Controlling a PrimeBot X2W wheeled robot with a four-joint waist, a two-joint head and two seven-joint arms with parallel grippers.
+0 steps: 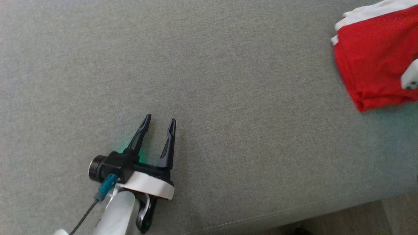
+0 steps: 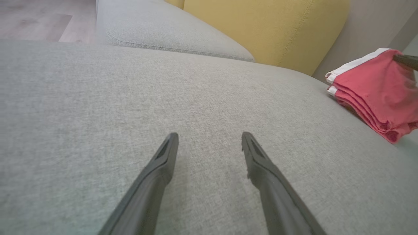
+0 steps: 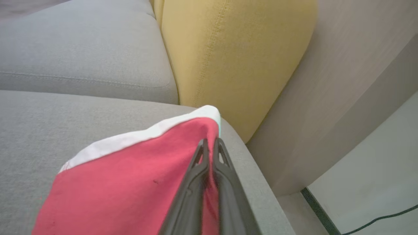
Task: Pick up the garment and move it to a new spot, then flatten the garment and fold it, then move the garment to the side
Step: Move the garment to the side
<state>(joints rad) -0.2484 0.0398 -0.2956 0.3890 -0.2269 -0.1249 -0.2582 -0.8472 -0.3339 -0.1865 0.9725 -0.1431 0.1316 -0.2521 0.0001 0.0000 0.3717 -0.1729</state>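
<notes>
The garment [image 1: 372, 62] is red with a white band, folded into a stack of layers at the far right of the grey sofa seat [image 1: 228, 81]. The left wrist view shows its layered edge [image 2: 375, 88]. My right gripper [image 3: 210, 141] is shut on the garment [image 3: 130, 182] at its right edge, red cloth pinched between the fingers. A white part of that wrist [image 1: 410, 78] lies over the cloth. My left gripper [image 1: 160, 119] is open over bare cushion, well left of the garment, and nothing lies between its fingers [image 2: 209, 135].
A yellow back cushion [image 3: 235, 55] stands just behind the garment, with a beige panel [image 3: 343, 81] to its right. A second grey seat cushion [image 2: 156, 29] adjoins beyond. The seat's front edge [image 1: 294, 212] drops to the floor, where a cable [image 3: 385, 218] lies.
</notes>
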